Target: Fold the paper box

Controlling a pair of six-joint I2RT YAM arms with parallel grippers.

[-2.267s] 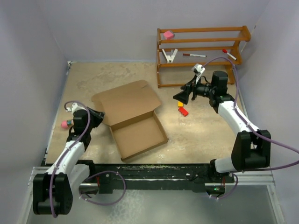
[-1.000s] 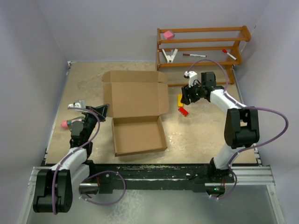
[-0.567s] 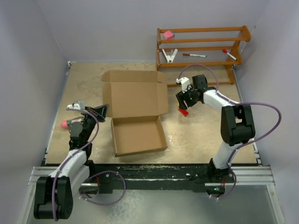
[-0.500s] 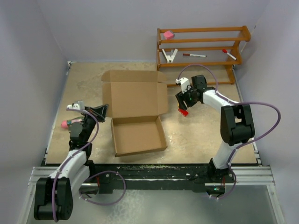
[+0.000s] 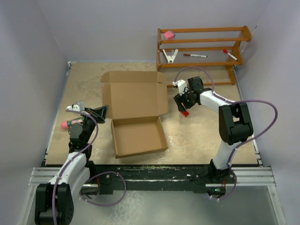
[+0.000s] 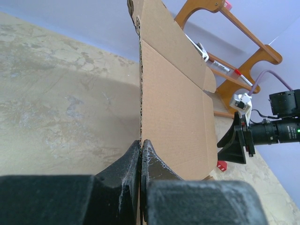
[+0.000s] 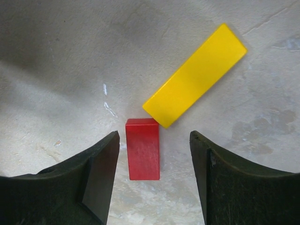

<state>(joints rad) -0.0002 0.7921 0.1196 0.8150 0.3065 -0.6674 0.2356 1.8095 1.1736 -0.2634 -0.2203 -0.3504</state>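
The paper box [image 5: 138,136] is a brown cardboard mailer, with a shallow tray near me and its lid [image 5: 136,96] laid open behind it. My left gripper [image 5: 102,110] is shut on the lid's left flap. In the left wrist view my left gripper [image 6: 140,143] pinches the corrugated flap edge [image 6: 140,84], which runs straight up between the fingers. My right gripper [image 5: 183,106] hovers open just right of the lid. In the right wrist view my right gripper [image 7: 153,138] straddles a small red block [image 7: 143,149] without touching it.
A yellow block [image 7: 194,89] touches the red block's far corner. A wooden rack [image 5: 201,47] at the back right holds a pink block [image 5: 168,34], a white clip [image 5: 170,56] and markers [image 5: 194,55]. A pink object [image 5: 64,125] lies by the left arm. Walls stand close on three sides.
The box has turned from skewed to square with its lid laid back. My right gripper has swung left and down over the blocks. The left gripper keeps its pinch.
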